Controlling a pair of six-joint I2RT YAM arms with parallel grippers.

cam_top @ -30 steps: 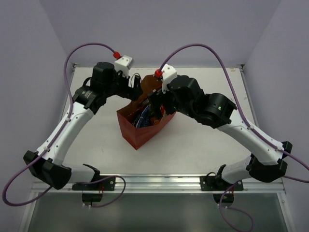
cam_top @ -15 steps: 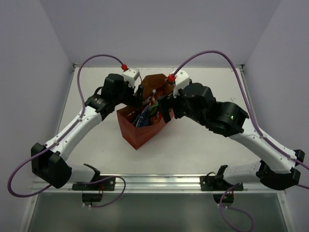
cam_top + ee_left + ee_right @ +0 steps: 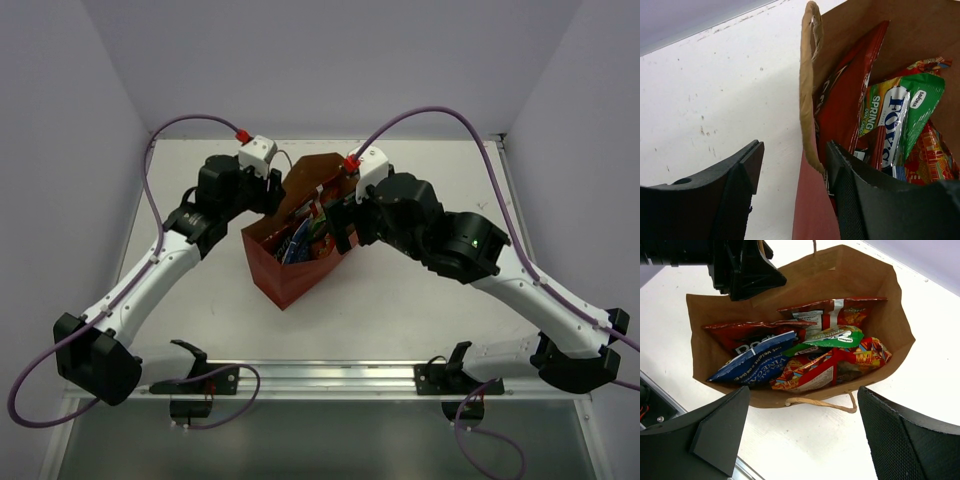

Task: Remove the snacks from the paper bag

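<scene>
Five snacks (image 3: 805, 360) sit inside the paper bag (image 3: 290, 270), upright on the table (image 3: 400, 300). My left pincer (image 3: 795, 150), spread, straddles its rim, I judge to steady it; my right pincer (image 3: 802, 397) hovers spread above.

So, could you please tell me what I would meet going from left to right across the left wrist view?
Black gripper finger, tan cord handle, red chip bag, green snack bag; the second finger overlaps those bags, so I leave it out.
</scene>
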